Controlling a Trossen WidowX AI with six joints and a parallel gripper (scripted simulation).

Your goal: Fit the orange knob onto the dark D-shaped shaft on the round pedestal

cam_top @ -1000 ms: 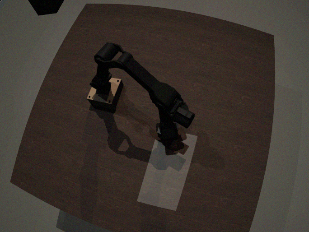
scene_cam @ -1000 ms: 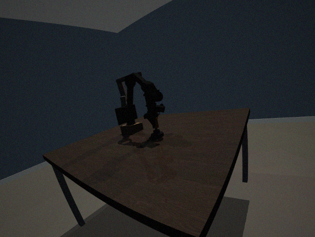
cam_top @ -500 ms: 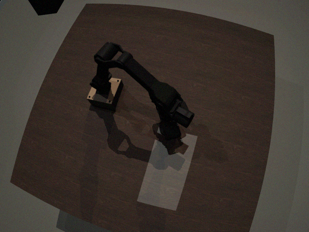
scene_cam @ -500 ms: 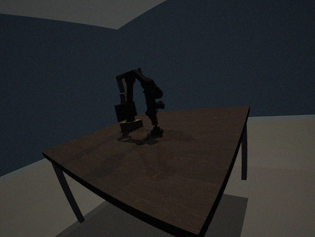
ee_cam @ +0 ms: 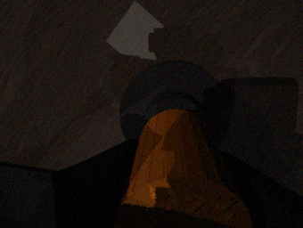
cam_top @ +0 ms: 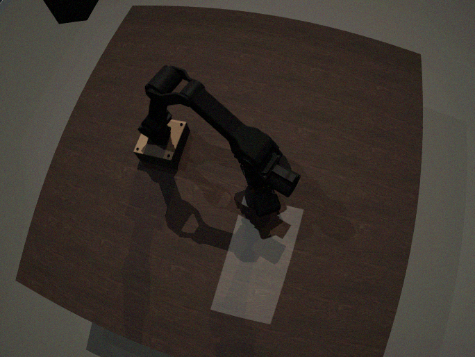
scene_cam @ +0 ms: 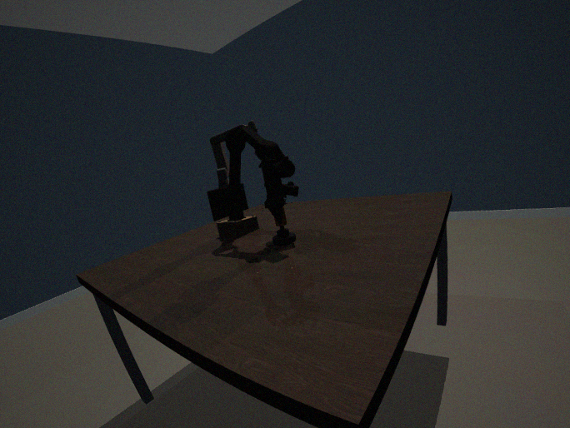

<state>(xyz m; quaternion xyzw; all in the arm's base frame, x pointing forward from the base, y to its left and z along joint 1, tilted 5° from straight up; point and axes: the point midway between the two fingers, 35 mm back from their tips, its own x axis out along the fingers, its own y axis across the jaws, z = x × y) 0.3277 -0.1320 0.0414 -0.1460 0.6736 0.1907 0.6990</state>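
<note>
The orange knob (ee_cam: 151, 171) (scene_cam: 283, 216) is between the fingers of my gripper (ee_cam: 176, 152) (scene_cam: 281, 221), which is shut on it. The round dark pedestal (ee_cam: 171, 77) (scene_cam: 284, 238) stands on the table below. In the exterior view the knob is upright or nearly so above the pedestal, and a narrow dark part shows between them. In the wrist view the knob's far end overlaps the pedestal's disc. The shaft's flat side and the knob's hole are hidden. Whether the knob touches the shaft is too dark to tell. In the top view the arm hides the pedestal.
The arm's base sits on a light tan block (cam_top: 177, 132) (scene_cam: 248, 222) on the brown table (cam_top: 326, 126) (scene_cam: 322, 294). A pale rectangular patch (cam_top: 249, 292) (ee_cam: 131, 36) shows beside the gripper, crossed by the arm's shadow.
</note>
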